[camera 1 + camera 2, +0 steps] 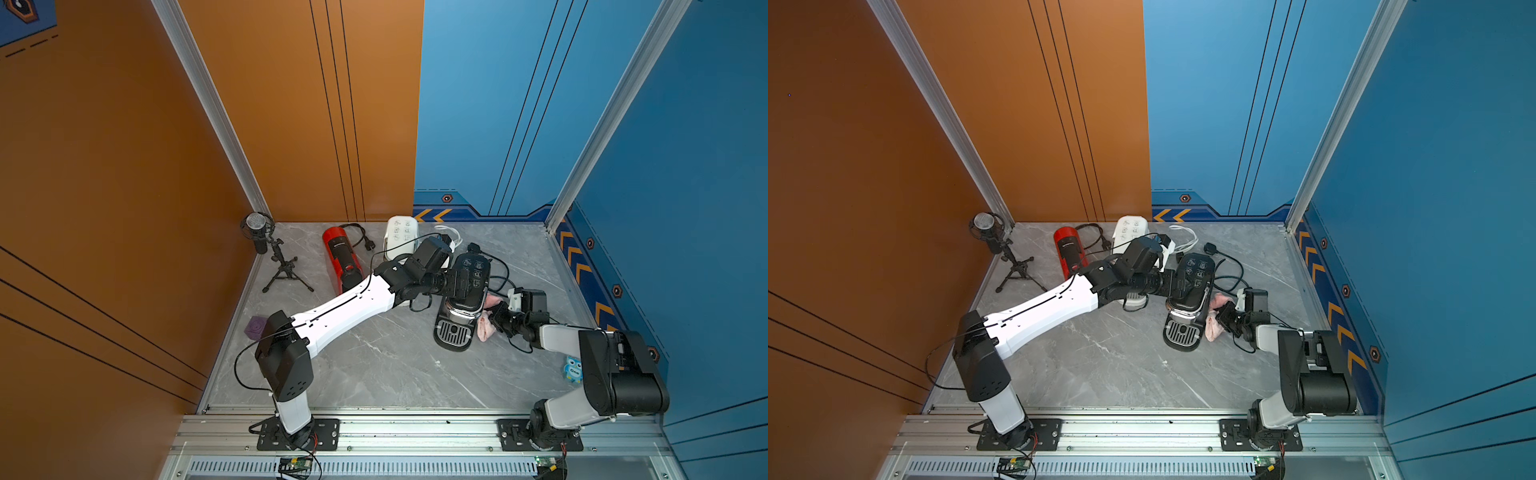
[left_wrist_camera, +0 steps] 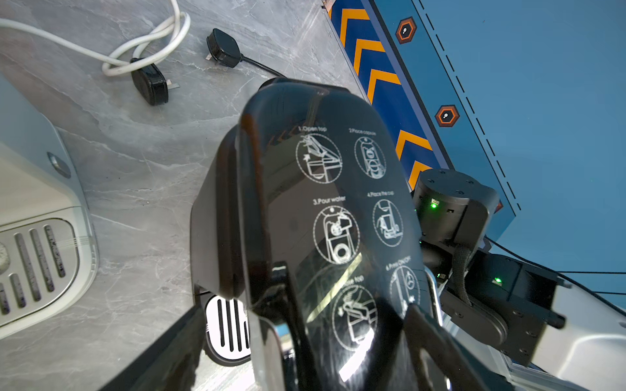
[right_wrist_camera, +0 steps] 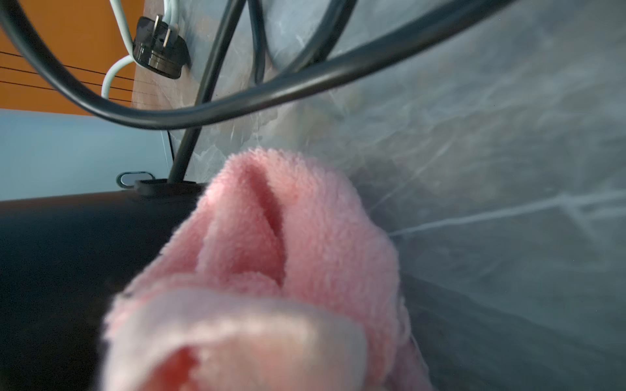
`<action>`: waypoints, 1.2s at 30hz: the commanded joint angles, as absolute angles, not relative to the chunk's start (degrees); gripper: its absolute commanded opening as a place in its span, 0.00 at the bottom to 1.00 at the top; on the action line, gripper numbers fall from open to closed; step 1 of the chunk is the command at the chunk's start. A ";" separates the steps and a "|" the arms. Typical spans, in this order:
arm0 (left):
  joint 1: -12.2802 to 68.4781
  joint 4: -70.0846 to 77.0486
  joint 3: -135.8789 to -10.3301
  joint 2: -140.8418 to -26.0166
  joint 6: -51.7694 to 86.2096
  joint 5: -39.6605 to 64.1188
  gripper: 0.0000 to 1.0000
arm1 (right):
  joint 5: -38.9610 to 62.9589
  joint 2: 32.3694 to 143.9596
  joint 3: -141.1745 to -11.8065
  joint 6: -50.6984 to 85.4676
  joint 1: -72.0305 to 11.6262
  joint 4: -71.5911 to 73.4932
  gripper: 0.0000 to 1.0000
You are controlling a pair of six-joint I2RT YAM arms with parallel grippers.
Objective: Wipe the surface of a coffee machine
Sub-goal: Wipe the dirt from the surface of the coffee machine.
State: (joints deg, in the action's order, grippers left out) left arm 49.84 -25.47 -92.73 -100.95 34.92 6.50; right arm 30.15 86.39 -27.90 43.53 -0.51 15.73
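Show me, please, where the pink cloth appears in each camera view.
In a top view: pink cloth at the black coffee machine's right side.
In a top view: pink cloth, same spot.
Left wrist: not in it.
Right wrist: pink cloth fills the lower middle.
Shared landmark: the black coffee machine, in all four.

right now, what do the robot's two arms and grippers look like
The left arm has a glossy white shell between boxy black joint housings, with a thin black cable looping along it. The right arm has pale grey shells, black joints, small green lights and a braided black cable sleeve. The left gripper and right gripper are both black.
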 commanded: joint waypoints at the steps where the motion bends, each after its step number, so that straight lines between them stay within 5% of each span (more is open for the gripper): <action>1: 50.27 -31.13 -91.60 -103.22 34.48 6.60 0.91 | 31.72 80.36 -30.35 41.44 -3.67 10.58 0.00; 6: 50.56 -31.11 -90.88 -102.83 34.65 6.52 0.91 | 30.05 66.40 -36.74 39.45 -2.31 -0.80 0.00; 11: 51.00 -31.11 -91.05 -103.01 34.73 6.67 0.91 | 29.85 65.45 -41.34 40.47 -1.51 -2.20 0.00; 29: 52.19 -31.10 -87.12 -100.84 35.48 5.77 0.91 | 25.30 87.80 -32.25 39.89 -5.33 12.03 0.00; 36: 53.05 -31.11 -85.72 -99.29 35.69 5.14 0.91 | 21.32 66.57 -26.22 42.09 -9.66 1.90 0.00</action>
